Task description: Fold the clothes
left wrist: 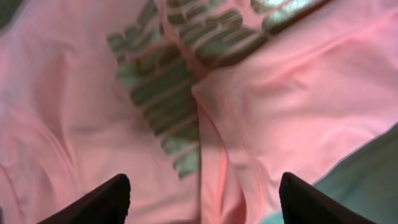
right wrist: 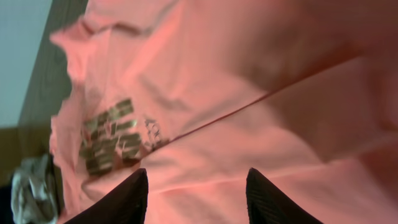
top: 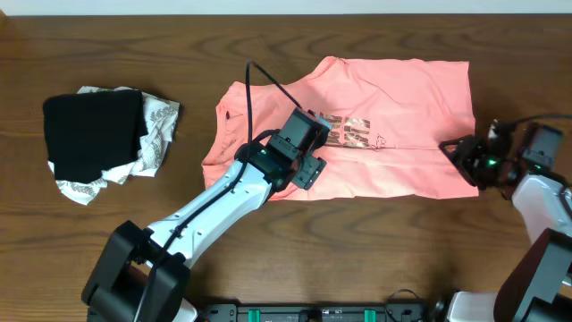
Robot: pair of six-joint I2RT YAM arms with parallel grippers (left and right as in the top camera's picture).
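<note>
The dark wooden table (top: 375, 27) carried a salmon-pink T-shirt (top: 402, 98) spread across its middle and right, and, well apart at the left, a crumpled white cloth (top: 161, 121) under a black garment (top: 94, 130).

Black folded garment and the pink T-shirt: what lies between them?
In the overhead view, the white patterned cloth pokes out beside the black garment; then bare wooden table runs up to the T-shirt.

The left arm (top: 223, 201) is stretched diagonally forward from its base, and the left gripper (top: 313, 134) is pointed downward with its fingers (left wrist: 99, 202) spread wide, nothing between them. The right arm (top: 545, 201) is bent inward. The right gripper (top: 458, 152) is held low, its fingers (right wrist: 121, 199) parted with nothing clamped.
</note>
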